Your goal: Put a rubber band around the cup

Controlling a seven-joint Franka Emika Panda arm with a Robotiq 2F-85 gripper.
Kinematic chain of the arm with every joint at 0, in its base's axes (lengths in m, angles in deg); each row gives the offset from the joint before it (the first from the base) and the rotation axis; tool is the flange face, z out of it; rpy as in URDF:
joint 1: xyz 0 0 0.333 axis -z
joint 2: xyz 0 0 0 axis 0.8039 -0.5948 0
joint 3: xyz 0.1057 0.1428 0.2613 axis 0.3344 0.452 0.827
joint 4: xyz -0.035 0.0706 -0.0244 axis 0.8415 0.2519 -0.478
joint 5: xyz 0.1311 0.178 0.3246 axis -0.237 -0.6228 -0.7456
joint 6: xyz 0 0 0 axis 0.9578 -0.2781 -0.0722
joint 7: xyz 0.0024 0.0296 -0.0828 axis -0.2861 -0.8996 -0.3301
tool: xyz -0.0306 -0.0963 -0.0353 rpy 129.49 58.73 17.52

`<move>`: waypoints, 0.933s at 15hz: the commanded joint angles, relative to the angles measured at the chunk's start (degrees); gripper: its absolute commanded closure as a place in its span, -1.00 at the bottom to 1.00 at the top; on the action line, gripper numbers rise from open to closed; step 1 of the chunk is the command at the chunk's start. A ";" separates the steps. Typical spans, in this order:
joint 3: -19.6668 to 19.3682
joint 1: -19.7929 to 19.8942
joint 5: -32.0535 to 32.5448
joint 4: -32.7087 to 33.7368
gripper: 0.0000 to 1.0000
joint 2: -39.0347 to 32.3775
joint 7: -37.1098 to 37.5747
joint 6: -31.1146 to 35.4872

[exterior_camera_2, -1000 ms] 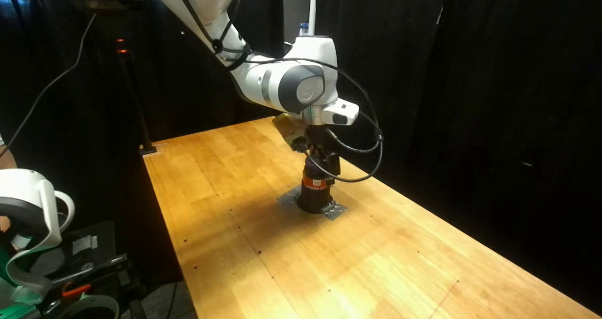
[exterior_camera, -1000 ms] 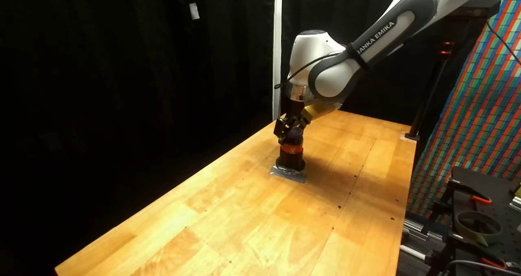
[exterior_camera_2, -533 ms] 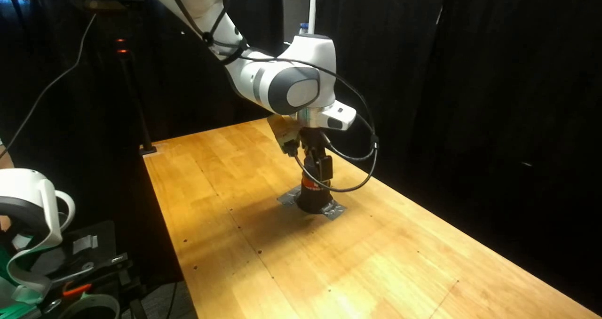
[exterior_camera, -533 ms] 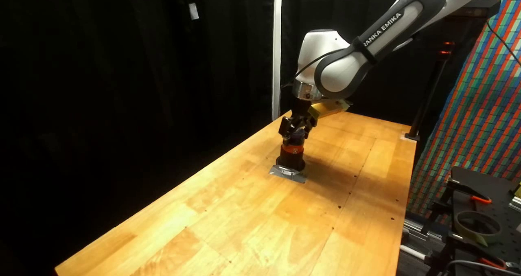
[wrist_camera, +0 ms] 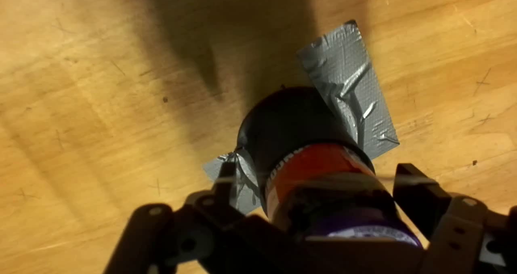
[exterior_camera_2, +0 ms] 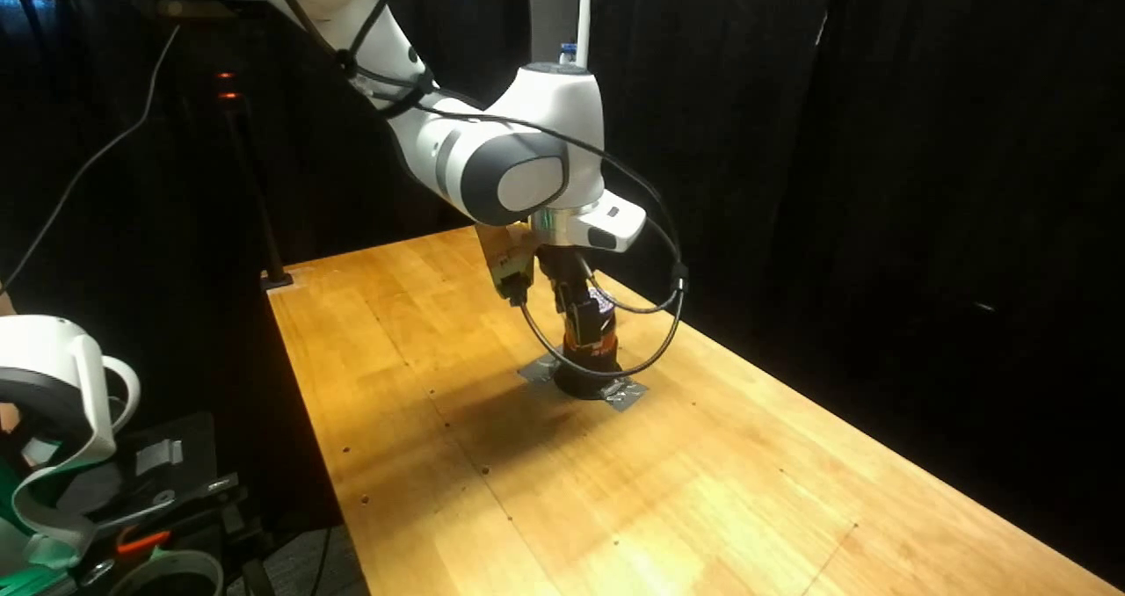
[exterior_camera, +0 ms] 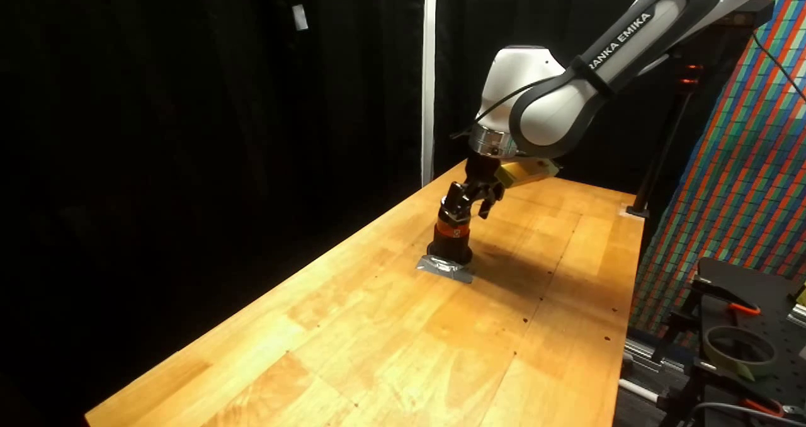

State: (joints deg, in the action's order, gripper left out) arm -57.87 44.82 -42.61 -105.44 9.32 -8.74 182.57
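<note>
The cup (exterior_camera: 452, 230) has an orange-red band, a dark upper part and a purple-rimmed top. It stands upright in a black holder (wrist_camera: 286, 116) and also shows in an exterior view (exterior_camera_2: 594, 345) and the wrist view (wrist_camera: 319, 161). My gripper (wrist_camera: 317, 171) is open, one finger on each side of the cup's upper part in the wrist view. A pale thin rubber band (wrist_camera: 385, 178) stretches between the fingertips and crosses in front of the cup. In both exterior views the gripper (exterior_camera: 469, 214) is tilted and offset beside the cup's top. Whether the band touches the cup cannot be told.
Grey tape (wrist_camera: 355, 88) fixes the holder to the wooden table (exterior_camera: 390, 351). A black cable (exterior_camera_2: 646, 369) loops from the wrist past the cup. A pole (exterior_camera: 658, 150) stands at the table's far corner. A side cart (exterior_camera: 755, 288) holds a tape roll (exterior_camera: 740, 351).
The arm and gripper have shifted sideways off the cup's top, rightward in one exterior view and leftward in another, and tilted. The cup's top is more exposed now. The cup and holder have not moved.
</note>
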 commanded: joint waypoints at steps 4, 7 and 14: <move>1.83 2.80 -4.47 -12.59 -1.00 7.21 -4.44 4.64; 1.57 2.24 -4.72 -16.39 -1.00 8.66 -3.63 10.63; -1.78 -3.04 -0.20 -27.10 0.29 10.53 -2.37 31.47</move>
State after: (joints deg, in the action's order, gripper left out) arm -57.22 44.75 -45.02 -125.46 16.73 -11.40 206.63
